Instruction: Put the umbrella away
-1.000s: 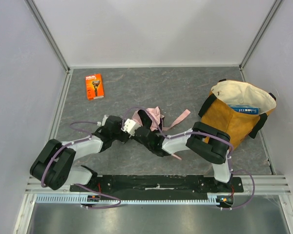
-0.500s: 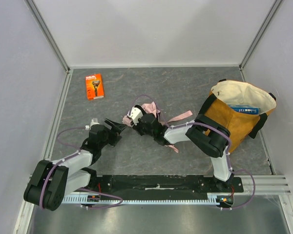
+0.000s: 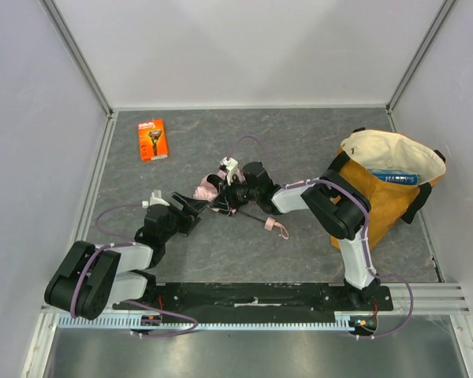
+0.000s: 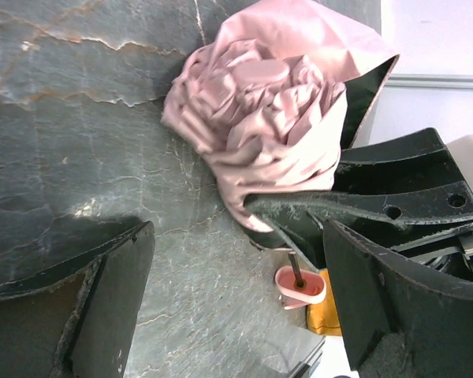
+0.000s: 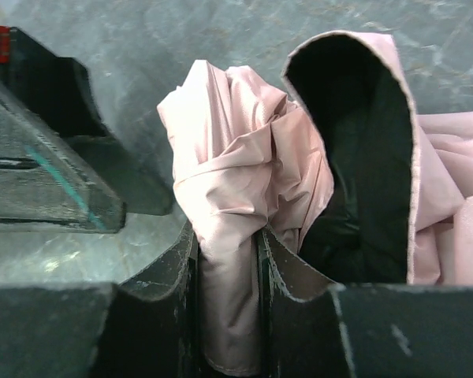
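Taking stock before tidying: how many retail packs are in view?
2: an orange razor pack on the table at far left, and a blue box inside the yellow tote bag. The bag may hide more.

Umbrella [image 4: 260, 118], right tool [image 5: 229, 268] block path just ahead of left tool [image 3: 188, 207].

A compact umbrella [image 3: 207, 190] of pale pink fabric lies collapsed near the middle of the grey, stone-patterned surface [image 3: 315, 142]. Its cloth is bunched in crumpled folds, with a dark inner lining showing. A thin black shaft [image 3: 252, 218] runs from the bundle toward the near right to a small pink handle [image 3: 272, 227], and one fold is pinched in the right hand [image 5: 229, 236].
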{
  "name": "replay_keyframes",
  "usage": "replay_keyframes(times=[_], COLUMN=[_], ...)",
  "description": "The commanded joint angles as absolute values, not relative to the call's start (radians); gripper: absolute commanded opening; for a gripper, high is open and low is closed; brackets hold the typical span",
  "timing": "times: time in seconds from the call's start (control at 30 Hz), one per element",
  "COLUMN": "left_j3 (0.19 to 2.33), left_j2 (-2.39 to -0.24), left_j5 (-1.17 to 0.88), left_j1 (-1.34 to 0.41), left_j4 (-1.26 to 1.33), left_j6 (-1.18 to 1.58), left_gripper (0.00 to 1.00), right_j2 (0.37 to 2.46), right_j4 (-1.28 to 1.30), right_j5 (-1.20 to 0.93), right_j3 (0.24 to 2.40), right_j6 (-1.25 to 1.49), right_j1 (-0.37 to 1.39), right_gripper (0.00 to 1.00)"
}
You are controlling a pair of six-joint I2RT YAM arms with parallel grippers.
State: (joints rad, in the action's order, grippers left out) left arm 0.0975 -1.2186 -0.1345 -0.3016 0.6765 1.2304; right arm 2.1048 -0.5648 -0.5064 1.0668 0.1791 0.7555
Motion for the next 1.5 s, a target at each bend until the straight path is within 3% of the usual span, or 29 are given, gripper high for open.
replay_keyframes(times=[0.0, 0.33, 0.6, 0.67, 0.8, 1.0, 1.03, 1.23, 1.33, 1.47], left_j3=[0.106, 0.161, 0.256, 0.250, 0.213, 0.193, 0.192, 0.227, 0.218, 0.209], left_j2=[-1.295, -1.411, -1.419, -1.436, -1.444, -1.410, -1.408, -1.394, -1.370, -1.341], left_j5=[-0.126, 0.046, 0.187, 0.196, 0.201, 0.178, 0.164, 0.084, 0.086, 0.100], left_j1=[-0.331, -0.394, -0.451, -0.459, -0.460, -0.460, -0.462, -0.462, -0.462, -0.460], left_j4=[0.764, 0.678, 0.381, 0.400, 0.457, 0.445, 0.433, 0.310, 0.287, 0.288], left_j6=[1.224, 1.390, 1.433, 1.427, 1.410, 1.367, 1.367, 1.355, 1.341, 1.292], left_gripper=[0.94, 0.95, 0.89, 0.80, 0.46, 0.04, 0.02, 0.02, 0.02, 0.02], right_j2=[2.313, 2.321, 2.319, 2.316, 2.306, 2.269, 2.252, 2.099, 2.017, 1.933], right_j4=[-0.126, -0.178, -0.169, -0.140, -0.080, -0.026, -0.026, 0.026, 0.058, 0.109], right_j5=[-0.701, -0.772, -0.793, -0.793, -0.781, -0.718, -0.704, -0.536, -0.496, -0.462], right_j3=[0.965, 0.950, 0.963, 0.976, 0.994, 1.000, 0.997, 0.997, 1.012, 1.049], right_j6=[0.268, 0.345, 0.347, 0.330, 0.282, 0.229, 0.230, 0.206, 0.212, 0.259], right_j1=[0.761, 0.741, 0.738, 0.738, 0.738, 0.738, 0.738, 0.739, 0.738, 0.738], right_gripper=[0.00, 0.00, 0.00, 0.00, 0.00, 0.00, 0.01, 0.43, 0.59, 0.66])
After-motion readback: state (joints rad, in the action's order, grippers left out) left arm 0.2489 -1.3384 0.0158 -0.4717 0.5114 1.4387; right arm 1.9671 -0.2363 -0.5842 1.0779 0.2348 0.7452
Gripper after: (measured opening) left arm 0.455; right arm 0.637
